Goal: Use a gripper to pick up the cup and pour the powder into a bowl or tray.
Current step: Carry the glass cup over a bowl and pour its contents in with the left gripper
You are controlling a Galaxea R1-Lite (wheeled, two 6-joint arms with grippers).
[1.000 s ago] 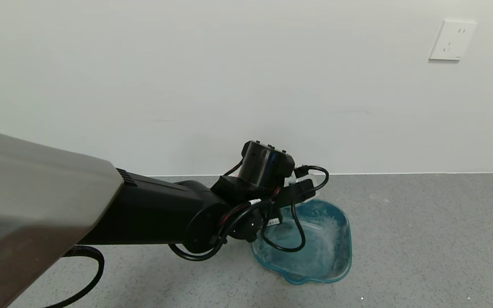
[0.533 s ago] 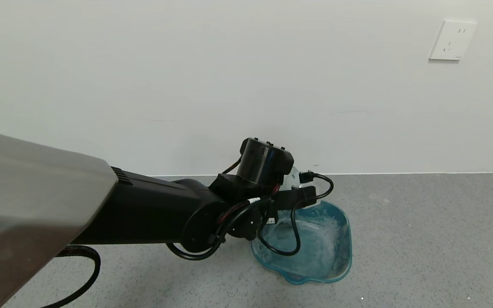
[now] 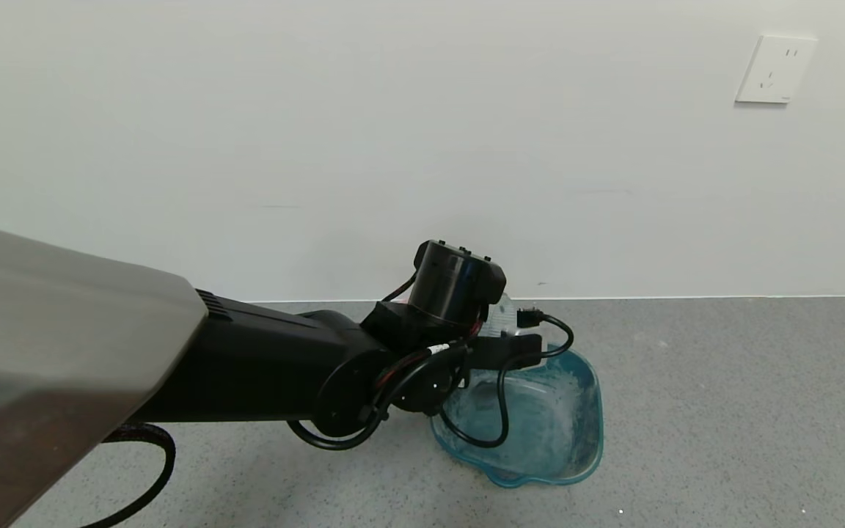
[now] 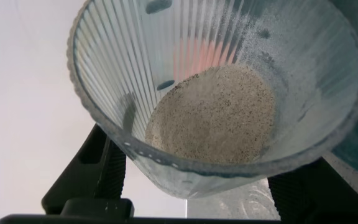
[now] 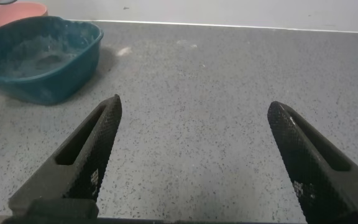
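My left gripper is shut on the cup, a ribbed translucent tumbler held tilted, with a finger on each side of its base. A mound of beige powder lies inside against the lower wall. In the head view the left gripper reaches from the left and hangs over the far-left part of the teal tray. Only a sliver of the cup shows beside the wrist. The tray is smeared with white dust. My right gripper is open over bare floor, well away from the tray.
A pink bowl sits just behind the tray, by the wall. The white wall, with an outlet, stands close behind both. Speckled grey floor spreads to the right. A black cable loops under the left arm.
The left wrist lifted a little, then came back down, and has turned slightly. The cable plug beside it has dropped lower. The cup stays over the tray.
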